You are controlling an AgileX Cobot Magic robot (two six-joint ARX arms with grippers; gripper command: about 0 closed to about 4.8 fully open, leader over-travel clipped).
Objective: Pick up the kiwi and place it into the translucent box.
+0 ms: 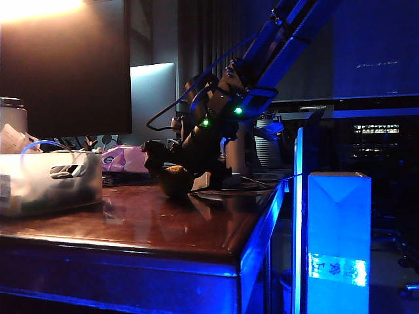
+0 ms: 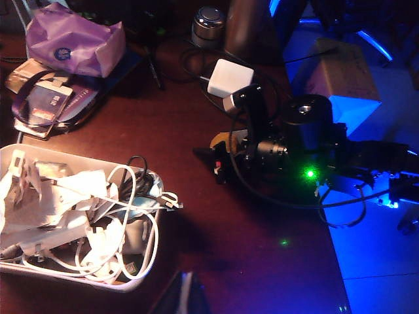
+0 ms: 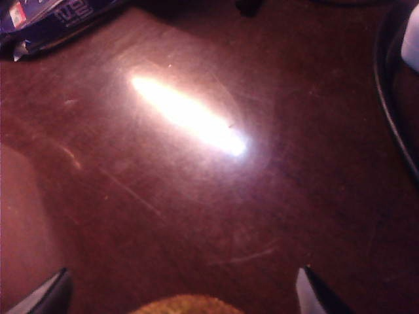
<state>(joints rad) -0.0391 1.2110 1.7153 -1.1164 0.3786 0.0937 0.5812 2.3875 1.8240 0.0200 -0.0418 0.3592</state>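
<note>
The right arm (image 1: 275,46) is a dark, boxy-linked limb tinted blue by the room light, with black cables looping off its upper link and along its wrist, and two small green indicator lights glowing on the wrist housing just above the kiwi (image 1: 175,180). Its wrist (image 2: 308,134) is a black cylindrical block with a round cap on top, a ribbed black collar beside it and thin black wires curling around it. The right gripper (image 3: 183,288) ends in two dark, tapered, wedge-shaped fingertips (image 3: 49,294) on either side of the kiwi's fuzzy top.

Dim room w/ blue cast – hot glare streak on tabletop (image 3: 190,114)
</note>
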